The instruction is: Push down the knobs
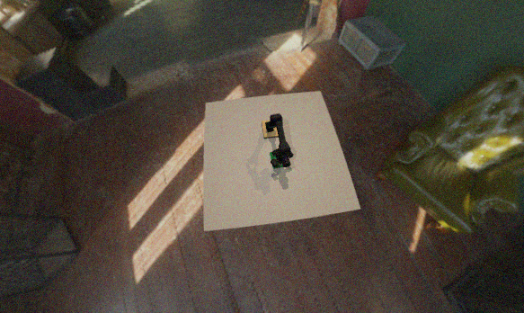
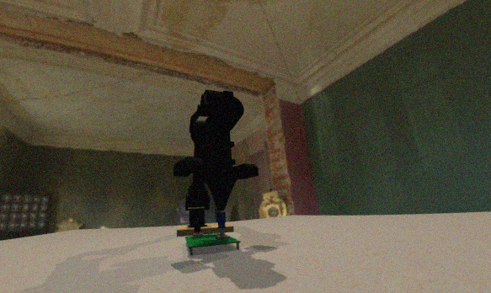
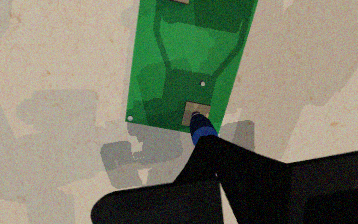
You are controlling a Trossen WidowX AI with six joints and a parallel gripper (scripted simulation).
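The green circuit board (image 2: 208,241) (image 3: 200,42) (image 1: 272,157) stands on short legs. A blue knob (image 2: 221,220) (image 3: 204,134) stands over the potentiometer (image 3: 187,119) at the board's near end in the wrist view; in the exterior view a gap shows below it. My gripper (image 2: 221,210) (image 3: 206,141) is shut and empty, its tips right at the top of the blue knob; contact is hard to tell. The other potentiometer (image 3: 181,1) is cut off at the wrist view's top edge, its knob out of frame. In the exterior view that black knob cannot be told from the dark arm.
A wooden base board (image 1: 270,135) (image 2: 183,231) lies under the arm's foot, behind the circuit board in the exterior view. The pale table top (image 1: 235,202) carries the arm's shadows. A yellow-green sofa (image 1: 433,189) stands off to the right of the table in the top view.
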